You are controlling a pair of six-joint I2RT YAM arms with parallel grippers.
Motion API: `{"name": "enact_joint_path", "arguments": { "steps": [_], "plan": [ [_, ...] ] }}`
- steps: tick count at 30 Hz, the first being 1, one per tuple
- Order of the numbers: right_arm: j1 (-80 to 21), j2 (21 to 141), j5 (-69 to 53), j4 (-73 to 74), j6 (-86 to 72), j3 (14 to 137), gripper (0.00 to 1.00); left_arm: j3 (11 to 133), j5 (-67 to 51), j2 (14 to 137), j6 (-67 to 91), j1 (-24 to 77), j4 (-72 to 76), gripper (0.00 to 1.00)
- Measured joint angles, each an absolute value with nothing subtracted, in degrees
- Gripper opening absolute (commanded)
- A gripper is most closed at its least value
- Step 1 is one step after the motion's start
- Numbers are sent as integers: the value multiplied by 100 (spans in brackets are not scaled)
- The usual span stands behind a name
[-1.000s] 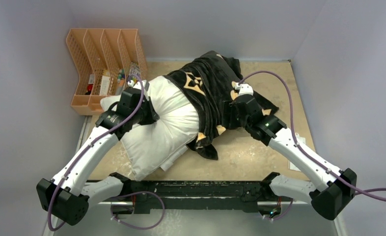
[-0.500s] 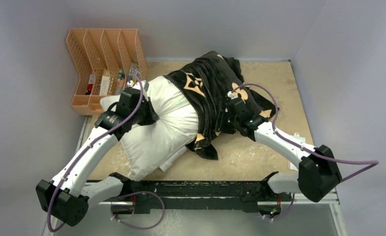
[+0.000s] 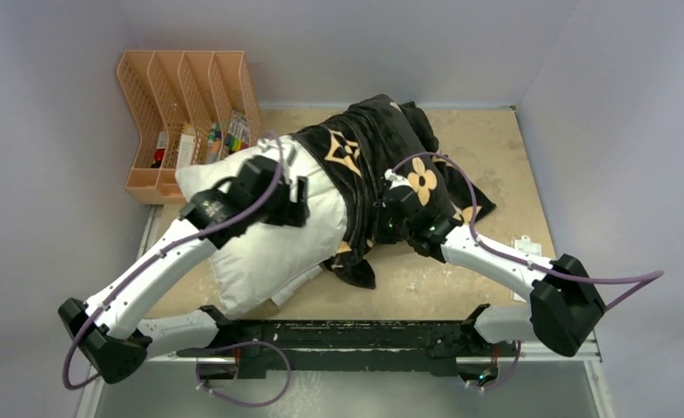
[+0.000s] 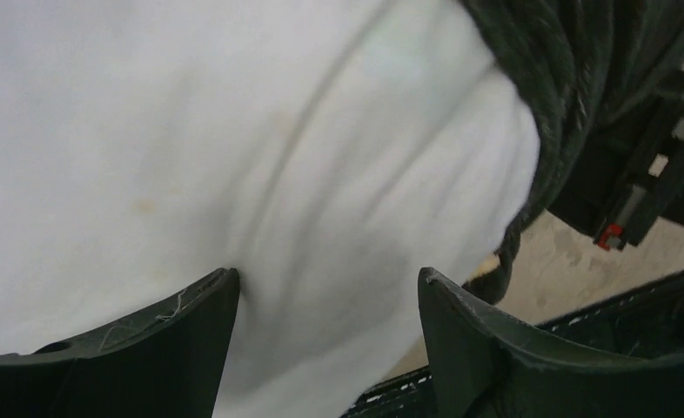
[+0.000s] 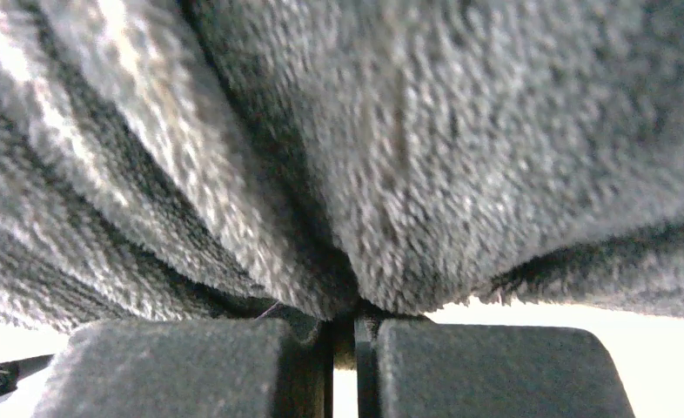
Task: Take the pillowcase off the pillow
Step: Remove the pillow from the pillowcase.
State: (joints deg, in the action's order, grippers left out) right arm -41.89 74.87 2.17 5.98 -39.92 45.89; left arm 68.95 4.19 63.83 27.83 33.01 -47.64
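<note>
At the worktop's (image 3: 495, 157) far-left corner: orange slotted file rack (image 3: 186, 113) with markers and small bottles, labels unreadable. Mid-worktop, pillowcase (image 3: 365, 157) fold pinched in the right gripper (image 5: 343, 335), jaws pressed together. Left gripper (image 4: 327, 279) spread over the bare pillow (image 3: 269, 244) — far end hidden inside the cover.

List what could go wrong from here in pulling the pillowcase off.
1. The left fingers stand open over the pillow, so nothing pins it; it may drag along with the pillowcase.
2. The right fingers pinch only a small fold of plush, which may slip out under a pull.
</note>
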Motion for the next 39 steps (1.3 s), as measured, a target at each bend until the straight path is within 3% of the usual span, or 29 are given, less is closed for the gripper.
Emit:
{"name": "enact_joint_path", "arguments": {
  "steps": [6, 13, 14, 16, 18, 20, 30, 33, 34, 37, 39],
  "plan": [
    [-4318, 7481, 591, 917, -4086, 4606, 0, 7002, 1841, 6713, 2897, 5651, -5124, 78],
    [-4355, 6923, 805, 915, -4101, 4554, 0, 6976, 2580, 7446, 3000, 5979, -5129, 78],
    [-4355, 6858, 808, 915, -4106, 4532, 0, 6976, 2714, 7614, 3044, 5990, -5089, 75],
    [-4355, 6720, 812, 904, -4132, 4445, 0, 6976, 3074, 7922, 3140, 6014, -5061, 56],
    [-4359, 6600, 827, 888, -4152, 4342, 0, 6976, 3472, 8162, 3286, 6042, -5081, 24],
    [-4368, 6440, 884, 893, -4160, 4233, 0, 6976, 3824, 8318, 3448, 6055, -5127, 0],
    [-4235, 6202, 1586, 1553, -4082, 4344, 2, 6464, 4366, 7690, 4508, 6125, -4995, 0],
    [-3824, 6112, 1365, 1678, -3951, 4351, 12, 6246, 4268, 7140, 4816, 6114, -4998, 0],
    [-3730, 6055, 1153, 1669, -3815, 4351, 19, 6189, 4206, 6960, 4893, 6104, -4998, 0],
    [-3614, 5883, 270, 1505, -3295, 4351, 54, 6075, 4069, 6510, 5006, 6001, -5057, 0],
    [-3551, 5789, -283, 1428, -2967, 4394, 67, 6038, 4056, 6353, 5030, 5927, -5210, 0]
  ]
}}
